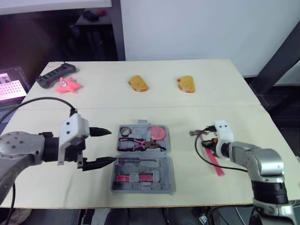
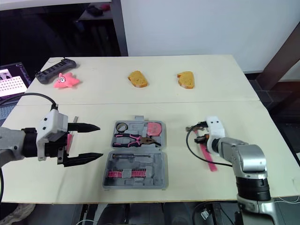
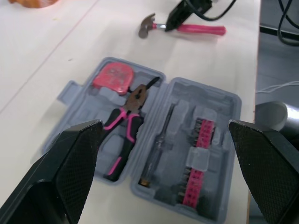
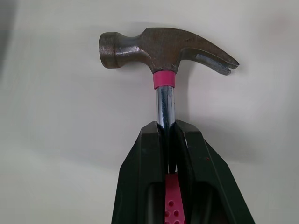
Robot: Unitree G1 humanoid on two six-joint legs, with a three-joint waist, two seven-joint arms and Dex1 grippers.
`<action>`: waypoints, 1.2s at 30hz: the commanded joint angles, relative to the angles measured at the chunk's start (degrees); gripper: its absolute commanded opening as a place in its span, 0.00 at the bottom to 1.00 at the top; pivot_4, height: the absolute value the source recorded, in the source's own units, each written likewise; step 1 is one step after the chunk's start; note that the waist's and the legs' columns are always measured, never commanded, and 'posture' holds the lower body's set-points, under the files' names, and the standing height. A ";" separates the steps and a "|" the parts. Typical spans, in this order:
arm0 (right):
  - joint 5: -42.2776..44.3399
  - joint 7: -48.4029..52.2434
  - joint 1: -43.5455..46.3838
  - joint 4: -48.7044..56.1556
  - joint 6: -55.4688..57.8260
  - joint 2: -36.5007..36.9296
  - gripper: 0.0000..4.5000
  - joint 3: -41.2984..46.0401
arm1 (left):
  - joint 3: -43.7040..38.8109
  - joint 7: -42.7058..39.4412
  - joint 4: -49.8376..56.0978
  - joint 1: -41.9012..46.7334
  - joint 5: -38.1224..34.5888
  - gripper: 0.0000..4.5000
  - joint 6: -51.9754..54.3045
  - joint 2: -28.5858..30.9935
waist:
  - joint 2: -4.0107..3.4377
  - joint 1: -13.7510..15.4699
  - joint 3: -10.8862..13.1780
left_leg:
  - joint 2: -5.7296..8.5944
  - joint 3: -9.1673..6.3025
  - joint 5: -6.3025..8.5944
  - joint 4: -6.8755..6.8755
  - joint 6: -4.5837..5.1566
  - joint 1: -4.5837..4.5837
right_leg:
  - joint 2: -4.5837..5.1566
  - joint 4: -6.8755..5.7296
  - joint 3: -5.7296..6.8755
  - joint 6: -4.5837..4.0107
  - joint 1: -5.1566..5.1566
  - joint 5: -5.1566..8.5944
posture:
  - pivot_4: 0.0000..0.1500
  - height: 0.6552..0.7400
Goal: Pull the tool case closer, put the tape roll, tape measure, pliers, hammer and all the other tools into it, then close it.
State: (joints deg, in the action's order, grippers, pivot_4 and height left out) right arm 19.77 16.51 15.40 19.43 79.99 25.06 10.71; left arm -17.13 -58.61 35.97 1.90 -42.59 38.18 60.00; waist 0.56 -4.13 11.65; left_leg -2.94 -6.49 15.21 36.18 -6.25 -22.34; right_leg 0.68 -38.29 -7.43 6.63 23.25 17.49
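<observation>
Grey tool case open, hammer in right claw — left claw spread

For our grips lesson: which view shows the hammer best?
The right wrist view: the hammer is close up, head and shaft, with the right gripper shut on the shaft. Both eye views show it small; the left wrist view shows it far off.

Pink hammer handle mostly hidden between the right fingers, cut off at the edge
</observation>
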 commanded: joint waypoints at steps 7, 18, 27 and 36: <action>-2.55 -7.66 -7.42 11.23 6.20 -8.51 0.00 -1.09 | 2.20 -0.95 -1.57 1.65 2.79 1.00 -3.29 -0.72 | 0.05 0.19 -0.04 | 0.01 0.00 -0.01 0.02 -0.02 0.00 | 0.00 0.00 0.00 0.00 -0.02 0.01 | 1.00 1.00; 1.48 7.04 4.60 12.14 -4.13 10.33 0.99 -8.51 | -0.15 -0.92 -2.01 -1.46 4.85 1.00 -4.92 -0.76 | -0.01 0.09 0.01 | 0.00 0.11 -0.02 0.07 -0.02 0.01 | 0.01 0.03 -0.08 -0.01 0.01 0.01 | 1.00 1.00; -19.51 49.54 22.37 -9.15 -63.29 37.66 0.99 -36.94 | -3.26 -1.43 -0.62 -5.59 6.09 1.00 -6.61 -1.23 | -0.04 0.02 0.06 | 0.00 0.18 0.00 -0.01 0.01 -0.05 | 0.11 0.21 -0.02 0.04 0.03 0.01 | 1.00 1.00; -39.45 58.17 34.26 -36.62 -117.92 31.87 0.99 -49.25 | -8.37 -0.48 3.14 -11.74 6.60 1.00 -8.40 -3.15 | -0.04 0.01 0.07 | -0.01 0.18 0.00 0.05 0.01 -0.03 | 0.14 0.12 0.00 0.03 0.03 0.00 | 1.00 1.00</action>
State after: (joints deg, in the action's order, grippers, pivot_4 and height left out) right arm -17.39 73.96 48.37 -14.92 -30.96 57.44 -37.99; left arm -23.11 -59.54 37.29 -9.50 -35.92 30.48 57.11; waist 0.52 -4.12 11.71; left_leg -2.94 -6.31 15.21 36.23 -6.24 -22.37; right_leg 0.81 -38.18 -7.43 6.66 23.28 17.49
